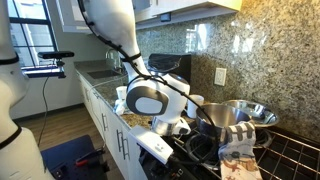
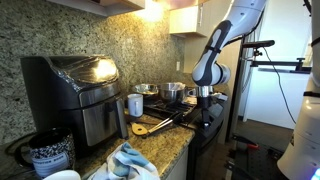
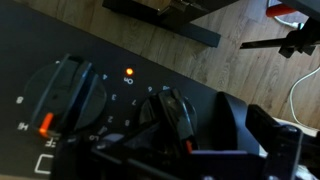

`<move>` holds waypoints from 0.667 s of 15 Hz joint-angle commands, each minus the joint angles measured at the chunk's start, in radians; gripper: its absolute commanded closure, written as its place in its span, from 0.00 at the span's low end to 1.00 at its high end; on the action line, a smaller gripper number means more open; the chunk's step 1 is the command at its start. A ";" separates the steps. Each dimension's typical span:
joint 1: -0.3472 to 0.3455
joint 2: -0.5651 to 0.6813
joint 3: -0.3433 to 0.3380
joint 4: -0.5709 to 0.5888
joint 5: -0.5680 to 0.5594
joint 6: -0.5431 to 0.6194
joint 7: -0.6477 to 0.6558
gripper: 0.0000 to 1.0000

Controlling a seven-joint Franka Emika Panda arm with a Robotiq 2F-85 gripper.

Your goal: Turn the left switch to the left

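Observation:
In the wrist view two black rotary knobs sit on the stove's dark front panel. The left knob [image 3: 65, 95] has an orange mark at its lower edge. The other knob [image 3: 170, 115] lies between my gripper's [image 3: 178, 128] fingers. The right finger stands a small gap away from it, so the jaws look open around it. The left finger is dark and hard to make out. In both exterior views the arm reaches down to the stove front, with the gripper [image 1: 180, 128] [image 2: 205, 100] at the panel.
An orange indicator light [image 3: 128, 72] glows on the panel. Steel pots [image 1: 240, 112] [image 2: 172, 92] stand on the stove top. A black air fryer [image 2: 75, 90], a mug [image 2: 135, 104] and a wooden spatula [image 2: 150, 125] sit on the granite counter. Wood floor lies below.

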 commanded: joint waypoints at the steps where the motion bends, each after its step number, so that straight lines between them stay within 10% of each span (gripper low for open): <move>1: 0.001 -0.022 0.006 0.008 0.008 0.024 0.035 0.00; 10: 0.006 -0.111 -0.012 0.037 0.004 -0.036 0.048 0.00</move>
